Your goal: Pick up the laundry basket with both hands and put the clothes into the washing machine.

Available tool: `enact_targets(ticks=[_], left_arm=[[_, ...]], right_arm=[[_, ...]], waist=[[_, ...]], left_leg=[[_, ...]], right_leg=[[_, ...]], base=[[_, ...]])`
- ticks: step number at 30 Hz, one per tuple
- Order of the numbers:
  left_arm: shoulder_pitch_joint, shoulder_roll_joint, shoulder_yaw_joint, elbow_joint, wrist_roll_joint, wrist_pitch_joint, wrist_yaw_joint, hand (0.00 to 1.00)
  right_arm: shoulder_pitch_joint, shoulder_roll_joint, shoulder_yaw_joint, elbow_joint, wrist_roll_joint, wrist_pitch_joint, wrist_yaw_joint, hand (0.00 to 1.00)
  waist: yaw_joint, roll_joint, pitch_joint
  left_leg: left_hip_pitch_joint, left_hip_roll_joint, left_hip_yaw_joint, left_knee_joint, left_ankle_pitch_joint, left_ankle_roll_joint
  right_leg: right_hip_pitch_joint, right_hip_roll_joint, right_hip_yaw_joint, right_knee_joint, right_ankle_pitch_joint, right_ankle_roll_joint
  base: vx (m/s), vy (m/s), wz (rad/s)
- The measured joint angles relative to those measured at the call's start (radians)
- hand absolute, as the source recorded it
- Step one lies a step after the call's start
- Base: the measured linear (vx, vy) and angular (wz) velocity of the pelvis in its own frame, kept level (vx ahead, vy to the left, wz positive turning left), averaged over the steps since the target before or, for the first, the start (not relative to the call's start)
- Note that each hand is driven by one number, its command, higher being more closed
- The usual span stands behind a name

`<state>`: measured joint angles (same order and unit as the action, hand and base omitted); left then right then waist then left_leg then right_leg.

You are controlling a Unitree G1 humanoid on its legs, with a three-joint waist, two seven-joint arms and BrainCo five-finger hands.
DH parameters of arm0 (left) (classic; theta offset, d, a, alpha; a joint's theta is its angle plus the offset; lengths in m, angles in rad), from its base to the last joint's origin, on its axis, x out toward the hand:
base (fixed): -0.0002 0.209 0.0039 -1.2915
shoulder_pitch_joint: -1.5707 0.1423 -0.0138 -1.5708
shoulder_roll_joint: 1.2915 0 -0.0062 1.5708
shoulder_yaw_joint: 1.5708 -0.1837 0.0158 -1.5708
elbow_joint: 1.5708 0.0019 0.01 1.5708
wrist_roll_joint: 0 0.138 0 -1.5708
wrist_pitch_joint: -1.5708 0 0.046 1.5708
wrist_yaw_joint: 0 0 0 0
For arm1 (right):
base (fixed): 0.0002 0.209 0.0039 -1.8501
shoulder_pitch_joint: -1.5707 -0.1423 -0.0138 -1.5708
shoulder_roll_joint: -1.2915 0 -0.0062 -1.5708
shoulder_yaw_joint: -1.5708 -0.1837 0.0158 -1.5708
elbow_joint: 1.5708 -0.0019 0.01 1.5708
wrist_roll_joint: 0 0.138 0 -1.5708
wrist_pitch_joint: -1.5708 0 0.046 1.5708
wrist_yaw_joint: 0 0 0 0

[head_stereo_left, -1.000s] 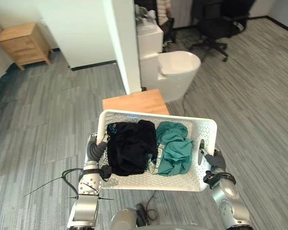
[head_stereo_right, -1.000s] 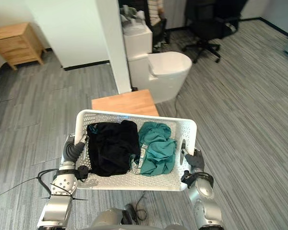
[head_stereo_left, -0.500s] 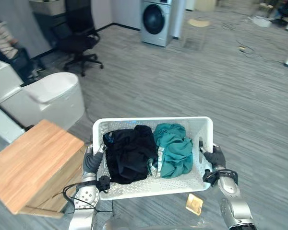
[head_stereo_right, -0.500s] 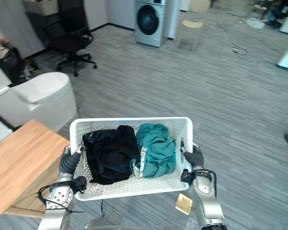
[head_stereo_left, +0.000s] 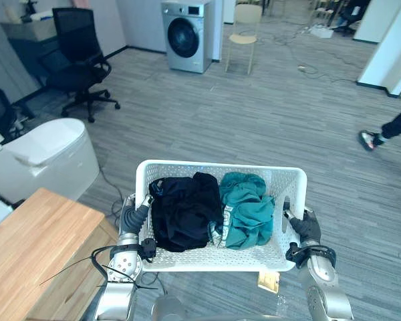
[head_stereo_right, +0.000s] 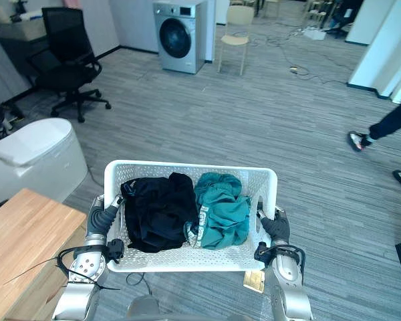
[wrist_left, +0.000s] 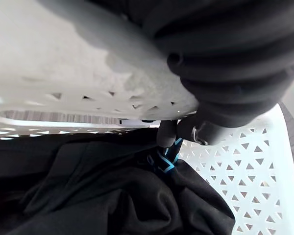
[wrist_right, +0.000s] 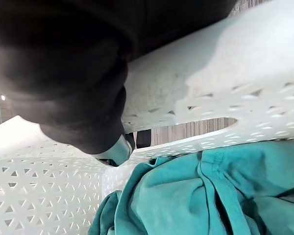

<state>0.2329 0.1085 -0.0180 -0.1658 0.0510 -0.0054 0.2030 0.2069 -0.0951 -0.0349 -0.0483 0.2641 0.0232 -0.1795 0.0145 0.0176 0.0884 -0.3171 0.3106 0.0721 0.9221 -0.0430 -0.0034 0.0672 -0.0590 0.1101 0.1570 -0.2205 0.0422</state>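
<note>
The left hand and right hand clamp opposite ends of the basket, balancing it level (clothes heaped inside).

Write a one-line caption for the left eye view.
Left robot hand and right robot hand hold a white laundry basket of clothes; washing machine ahead.
</note>
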Motion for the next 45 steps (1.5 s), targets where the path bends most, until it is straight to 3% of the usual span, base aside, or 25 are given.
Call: enact_targets(ticks=[3,5,7,8,9,11,12,13,16,18,20,22,24,25,27,28,29,30,33,38,40,41,42,44,45], left_arm=[[-0.079,-0.018,-0.017,0.009,0.0,-0.002,-0.009,1.0],[-0.091,-0.028,-0.021,0.007,-0.001,-0.003,-0.006,1.0],[-0.082,-0.048,-0.01,0.004,0.0,-0.002,-0.001,1.0],[-0.065,-0.043,-0.009,0.0,0.0,-0.002,-0.001,1.0],[-0.054,-0.036,-0.01,-0.004,0.001,-0.002,-0.003,1.0],[-0.041,-0.018,-0.011,-0.004,0.002,0.005,-0.008,1.0],[-0.028,-0.004,-0.011,-0.003,0.004,0.019,-0.011,1.0],[-0.012,0.006,-0.008,-0.003,0.013,0.031,-0.013,1.0],[-0.007,0.019,0.004,-0.003,0.022,0.039,-0.01,1.0],[-0.034,0.014,-0.002,-0.004,0.022,0.038,-0.02,1.0],[-0.096,0.011,-0.012,0.017,0.022,0.038,-0.029,1.0],[-0.144,0.008,-0.021,0.053,0.022,0.038,-0.029,1.0],[-0.143,-0.032,-0.019,0.074,0.028,0.038,-0.029,1.0],[-0.148,-0.055,-0.015,0.094,0.04,0.039,-0.029,1.0],[-0.129,-0.068,-0.015,0.102,0.043,0.04,-0.029,1.0],[-0.115,-0.074,-0.011,0.102,0.043,0.038,-0.03,1.0],[-0.114,-0.07,-0.011,0.1,0.041,0.032,-0.031,1.0],[-0.113,-0.065,-0.008,0.099,0.035,0.018,-0.03,1.0],[-0.088,-0.065,0.002,0.093,0.025,0.011,-0.029,1.0],[-0.075,-0.069,0.014,0.086,0.019,-0.001,-0.031,1.0],[-0.068,-0.08,0.014,0.072,0.019,-0.001,-0.03,1.0],[-0.042,-0.081,0.017,0.05,0.02,-0.001,-0.028,1.0],[-0.035,-0.085,0.019,0.048,0.02,-0.001,-0.028,1.0],[-0.037,-0.086,0.012,0.046,0.021,0.005,-0.029,1.0],[-0.037,-0.086,0.01,0.046,0.021,0.009,-0.029,1.0]], right_arm=[[-0.011,-0.014,-0.042,-0.041,0.0,-0.013,-0.034,1.0],[-0.036,-0.023,-0.05,-0.04,0.0,-0.015,-0.038,1.0],[-0.054,-0.032,-0.043,-0.036,-0.001,-0.015,-0.034,1.0],[-0.039,-0.027,-0.04,-0.035,-0.002,-0.015,-0.029,1.0],[-0.028,-0.01,-0.043,-0.034,-0.002,-0.015,-0.018,1.0],[-0.031,0.003,-0.043,0.001,-0.011,-0.015,-0.008,1.0],[-0.031,0.029,-0.043,0.046,-0.014,-0.014,0.001,1.0],[-0.03,0.046,-0.043,0.079,-0.032,-0.012,0.009,1.0],[-0.028,0.058,-0.033,0.081,-0.041,0.0,0.013,1.0],[-0.02,0.055,-0.049,0.036,-0.041,0.0,0.016,1.0],[-0.021,0.048,-0.072,0.02,-0.037,-0.008,0.013,1.0],[-0.008,0.048,-0.083,-0.004,-0.03,-0.016,0.006,1.0],[-0.004,0.025,-0.086,-0.007,-0.03,-0.013,0.004,1.0],[-0.009,0.014,-0.089,-0.004,-0.03,-0.002,0.003,1.0],[0.004,0.003,-0.086,-0.004,-0.031,0.008,0.004,1.0],[0.014,-0.001,-0.078,-0.007,-0.03,0.007,0.004,1.0],[0.016,-0.001,-0.077,-0.013,-0.03,0.004,0.003,1.0],[0.007,0.001,-0.073,-0.015,-0.029,0.0,0.003,1.0],[0.002,0.001,-0.061,-0.015,-0.03,0.0,0.004,1.0],[-0.009,0.002,-0.056,-0.014,-0.029,0.0,0.005,1.0],[-0.014,-0.004,-0.058,-0.012,-0.029,-0.002,0.006,1.0],[-0.022,0.001,-0.053,0.011,-0.028,-0.007,0.007,1.0],[-0.022,0.002,-0.054,0.018,-0.029,-0.007,0.007,1.0],[-0.026,0.009,-0.065,0.035,-0.029,-0.015,0.017,1.0],[-0.027,0.014,-0.07,0.044,-0.031,-0.015,0.019,1.0]], waist=[[-0.017,-0.015,0.027],[-0.022,-0.029,0.035],[0.015,-0.01,0.027],[0.021,-0.034,0.012],[0.003,-0.068,0.007],[0.007,-0.098,0.019],[0.006,-0.1,0.019],[0.004,-0.093,0.023],[0.006,-0.055,0.024],[-0.013,-0.001,0.03],[-0.048,0.004,0.033],[-0.088,-0.031,0.018],[-0.092,0.022,0.022],[-0.085,0.06,0.028],[-0.093,0.068,0.032],[-0.082,0.069,0.031],[-0.079,0.079,0.03],[-0.062,0.086,0.033],[-0.021,0.068,0.046],[0.001,0.031,0.08],[0.003,0.03,0.078],[0.004,0.019,0.062],[-0.005,0.007,0.047],[-0.005,-0.017,0.043],[-0.004,-0.028,0.045]], left_leg=[[-0.06,-0.116,0.014,-0.168,-0.151,-0.013],[-0.071,-0.158,0.005,-0.344,-0.141,-0.037],[-0.051,-0.176,-0.011,-0.414,-0.156,-0.107],[-0.051,-0.207,-0.005,-0.386,-0.198,-0.087],[-0.052,-0.239,0.013,-0.352,-0.244,-0.057],[0.004,-0.276,0.061,-0.322,-0.293,-0.027],[0.071,-0.288,0.087,-0.33,-0.323,-0.013],[0.161,-0.297,0.096,-0.367,-0.355,0.024],[0.306,-0.295,0.081,-0.488,-0.369,0.048],[0.469,-0.269,0.063,-0.687,-0.32,-0.024],[0.543,-0.257,0.053,-0.754,-0.298,-0.069],[0.622,-0.273,0.03,-0.764,-0.337,-0.147],[0.677,-0.231,0.013,-0.72,-0.361,-0.169],[0.663,-0.196,0.012,-0.61,-0.321,-0.176],[0.602,-0.177,0.018,-0.347,-0.128,-0.131],[0.521,-0.131,0.034,-0.134,0.123,-0.097],[0.431,-0.069,0.048,0.061,0.137,-0.071],[0.319,0.007,0.092,0.29,0.075,0.01],[0.131,0.036,0.152,0.441,-0.071,0.059],[-0.058,-0.087,0.177,-0.032,-0.178,0.004],[-0.063,-0.132,0.155,-0.371,-0.125,-0.081],[-0.058,-0.164,0.165,-0.36,-0.081,-0.019],[-0.066,-0.183,0.171,-0.328,-0.13,-0.014],[-0.045,-0.232,0.199,-0.266,-0.211,0.085],[-0.021,-0.249,0.204,-0.266,-0.225,0.098]], right_leg=[[-0.004,-0.067,0.032,-0.027,0.001,-0.003],[-0.014,-0.097,0.045,-0.011,-0.016,0.024],[-0.009,-0.107,0.101,-0.002,-0.068,0.047],[-0.018,-0.124,0.121,0.098,-0.1,0.061],[-0.113,-0.117,0.106,0.43,-0.118,0.094],[-0.226,-0.159,0.085,0.699,-0.003,0.229],[-0.245,-0.193,0.05,0.794,0.119,0.227],[-0.258,-0.219,-0.003,0.878,0.179,0.207],[-0.37,-0.177,-0.126,1.038,0.044,0.069],[-0.487,-0.056,-0.278,0.773,-0.039,-0.006],[-0.512,-0.01,-0.349,0.338,0.051,-0.038],[-0.508,0.017,-0.308,-0.048,0.274,-0.029],[-0.51,0.051,-0.269,0.065,0.428,-0.103],[-0.527,0.071,-0.282,0.206,0.324,-0.112],[-0.466,0.071,-0.306,0.311,0.199,-0.123],[-0.368,0.081,-0.313,0.264,0.149,-0.13],[-0.294,0.103,-0.319,0.205,0.134,-0.126],[-0.207,0.137,-0.304,0.138,0.132,-0.13],[-0.007,0.134,-0.245,-0.011,0.131,-0.128],[0.159,0.009,-0.189,-0.054,-0.018,-0.049],[0.201,-0.042,-0.172,-0.054,-0.088,0.002],[0.23,-0.085,-0.152,-0.047,-0.131,-0.006],[0.22,-0.106,-0.139,-0.016,-0.125,-0.015],[0.111,-0.169,-0.096,0.296,-0.084,0.095],[0.075,-0.181,-0.081,0.398,-0.054,0.141]], base=[[0.18,0.166,0.12],[0.15,0.193,0.0],[0.28,0.321,-0.65],[0.32,0.178,-0.06],[0.52,0.193,-0.04],[0.52,0.207,-0.17],[0.54,0.221,-0.38],[0.53,0.199,-0.43],[0.46,0.152,-0.56],[0.84,0.137,-0.38],[0.77,0.02,0.26],[0.71,-0.063,0.5],[0.73,-0.074,0.08],[0.86,-0.114,-0.1],[0.7,-0.123,0.05],[0.59,-0.097,0.18],[0.71,-0.098,-0.02],[0.67,-0.063,-0.19],[0.72,0.006,-0.36],[0.58,0.233,-0.22],[0.6,0.36,-0.29],[0.49,0.291,-0.3],[0.65,0.388,-0.12],[0.67,0.4,0.17],[0.68,0.366,0.17]])
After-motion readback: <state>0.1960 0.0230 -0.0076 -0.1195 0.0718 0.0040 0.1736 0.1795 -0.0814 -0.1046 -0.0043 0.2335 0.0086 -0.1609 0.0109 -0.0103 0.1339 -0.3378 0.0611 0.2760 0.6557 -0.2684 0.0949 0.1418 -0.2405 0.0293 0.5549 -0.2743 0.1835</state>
